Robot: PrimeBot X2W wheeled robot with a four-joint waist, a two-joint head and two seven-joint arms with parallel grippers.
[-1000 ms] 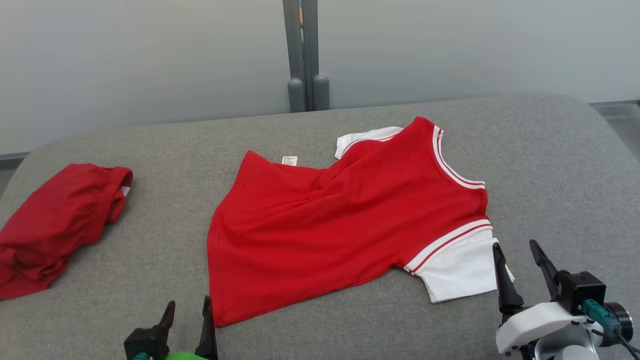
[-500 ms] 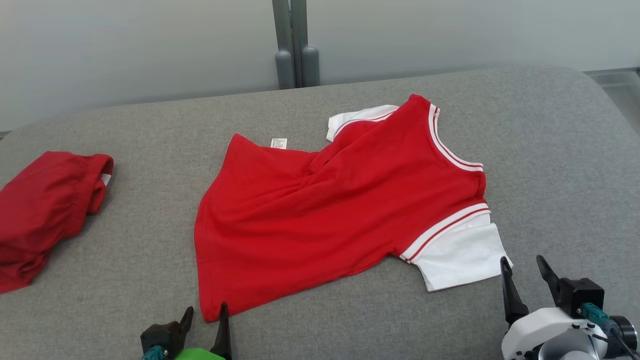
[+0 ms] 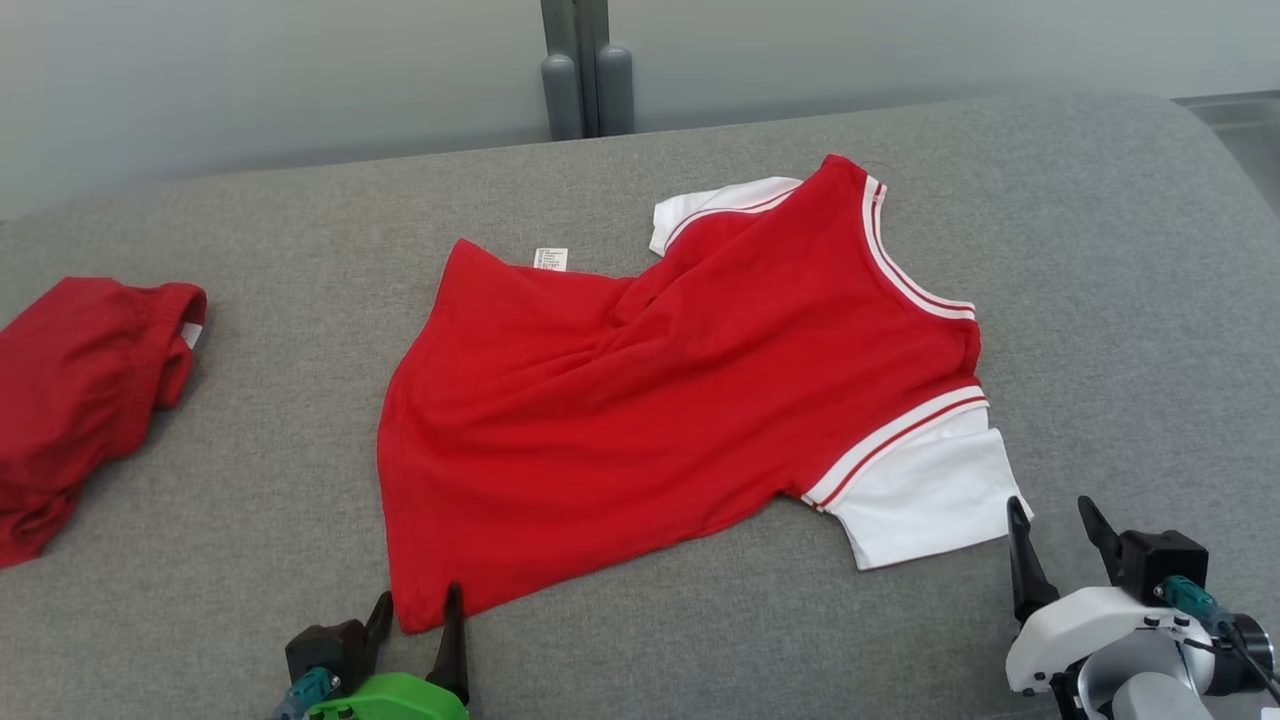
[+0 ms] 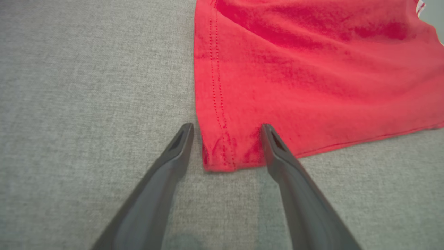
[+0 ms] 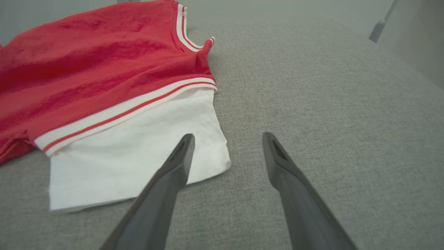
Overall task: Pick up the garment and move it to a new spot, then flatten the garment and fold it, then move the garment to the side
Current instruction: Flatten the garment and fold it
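The red shirt [image 3: 680,400] lies across the middle of the grey fabric-covered table [image 3: 1130,250], its near hem corner between the left gripper's [image 3: 418,600] parted jaws. Bare fabric runs wide to the shirt's right, around the right gripper [image 3: 1050,503], jaws spread, at the white sleeve's [image 3: 925,495] corner. A clear strip separates the shirt from the folded red garment [image 3: 80,390] at left. A grey post [image 3: 585,70] stands behind the far edge.

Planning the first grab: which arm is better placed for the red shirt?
Left, probably: the left gripper is open with the red shirt's hem corner between its fingers; the right gripper only reaches the white sleeve's edge.
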